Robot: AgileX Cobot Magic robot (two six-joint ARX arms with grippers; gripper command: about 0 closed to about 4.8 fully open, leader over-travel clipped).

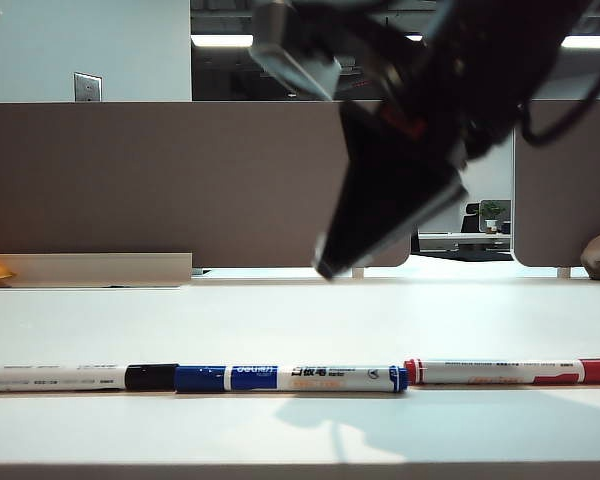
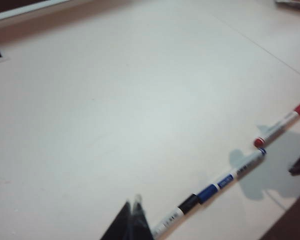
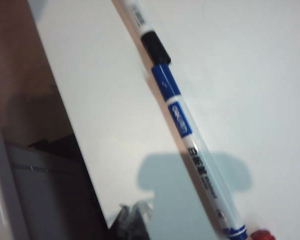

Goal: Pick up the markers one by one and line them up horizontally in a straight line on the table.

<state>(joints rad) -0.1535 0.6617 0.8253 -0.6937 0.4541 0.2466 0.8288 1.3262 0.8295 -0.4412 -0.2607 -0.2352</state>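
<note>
As seen from the exterior view, three markers lay end to end in one near-straight row along the front of the white counter [image 1: 300, 320]: one black-capped marker [image 1: 75, 377] at the left, one blue-capped marker [image 1: 290, 378] in the middle, and one red-capped marker [image 1: 510, 372] at the right, the last set slightly farther back than the other two. The black cap touched the blue end of the middle marker, and the red marker's rear end stood just beside its far tip. Two end effectors were present. The right end effector [image 1: 325, 268] hung dark and blurred above the middle of the row, clear of the counter and holding nothing, its fingers drawn together; its shadow fell across the blue-capped marker. Only this view showed the brown-grey partition panels [image 1: 160, 180] behind the counter and one small potted plant [image 1: 491, 211] beyond them.

The left wrist view alone showed the left end effector [image 2: 132, 210], its tips closed to a point and empty, well clear of the white barrel of the black-capped marker [image 2: 175, 214]; the blue-capped marker [image 2: 230, 176] and red-capped marker [image 2: 281, 125] ran onward from it. The right wrist view gave the nearest look at the blue-capped marker [image 3: 190, 135] and its printed barrel, with the black cap [image 3: 156, 46] at one end and a sliver of red [image 3: 262, 234] at the other; the right end effector [image 3: 132, 217] showed only as closed tips at the frame edge.
</note>
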